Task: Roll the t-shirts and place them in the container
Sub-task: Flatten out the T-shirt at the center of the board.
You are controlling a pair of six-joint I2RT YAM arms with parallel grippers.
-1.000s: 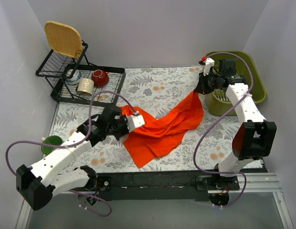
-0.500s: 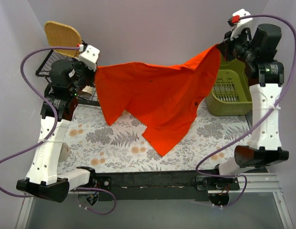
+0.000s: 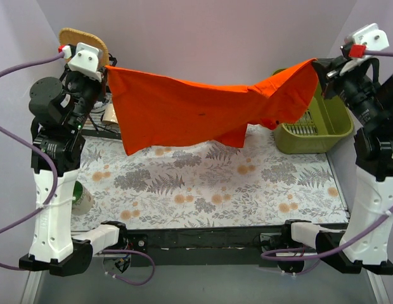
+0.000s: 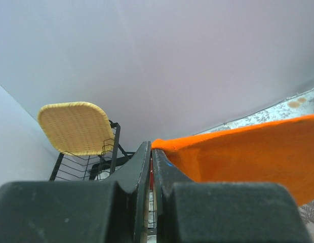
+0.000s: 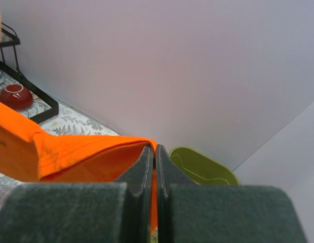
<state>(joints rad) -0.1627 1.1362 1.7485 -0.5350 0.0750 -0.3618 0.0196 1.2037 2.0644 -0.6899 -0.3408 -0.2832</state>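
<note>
The bright orange-red t-shirt (image 3: 184, 111) hangs stretched in the air between both arms, high over the floral table (image 3: 215, 190). My left gripper (image 3: 106, 67) is shut on the shirt's left top corner, seen as orange fabric (image 4: 238, 152) pinched beside the fingers (image 4: 142, 162). My right gripper (image 3: 318, 63) is shut on the right top corner, where the cloth (image 5: 86, 152) folds over the fingertips (image 5: 147, 157). The shirt sags in the middle and its lower edge hangs clear of the table.
A black wire dish rack (image 3: 95, 123) with a woven yellow lid (image 4: 76, 127) stands back left, a red bowl (image 5: 14, 95) in it. A green basket (image 3: 310, 126) sits back right. A green cup (image 3: 82, 197) stands near the left arm.
Both arms have lifted the shirt from the table and pulled apart, so it went from a crumpled heap to a spread, taut hanging sheet raised higher.
</note>
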